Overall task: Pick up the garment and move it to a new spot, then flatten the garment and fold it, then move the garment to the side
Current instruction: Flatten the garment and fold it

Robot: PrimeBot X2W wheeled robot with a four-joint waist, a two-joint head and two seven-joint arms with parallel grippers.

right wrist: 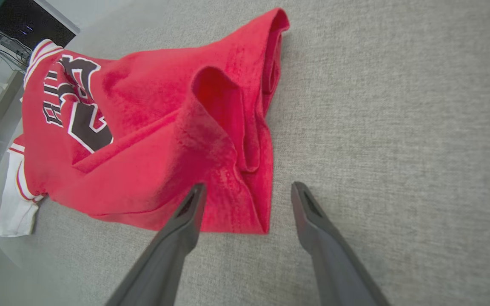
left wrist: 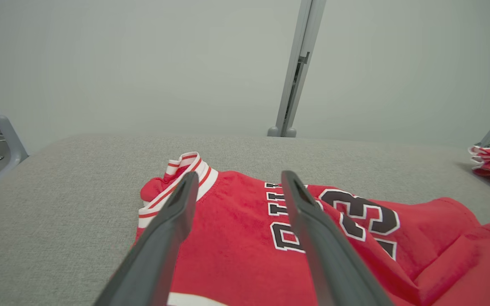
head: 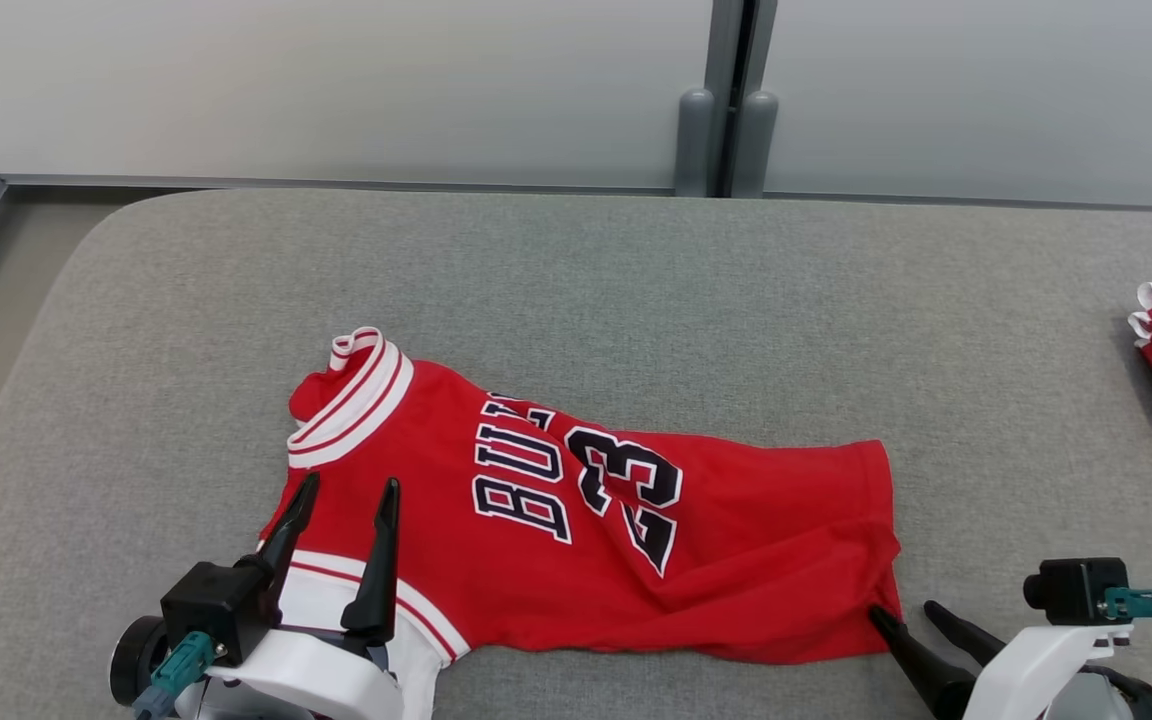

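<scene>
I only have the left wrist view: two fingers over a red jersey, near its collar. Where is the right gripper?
Observer: The right gripper is at the near corner of the hem of the jersey, the end opposite the collar.
Operator: Is it closed on the cloth?
Observer: No. Its jaws stand open. In the right wrist view one finger overlaps the hem corner and the other is over bare grey surface.
Operator: Is that hem lying flat?
Observer: No, it is bunched, with a raised fold standing up from it.
</scene>
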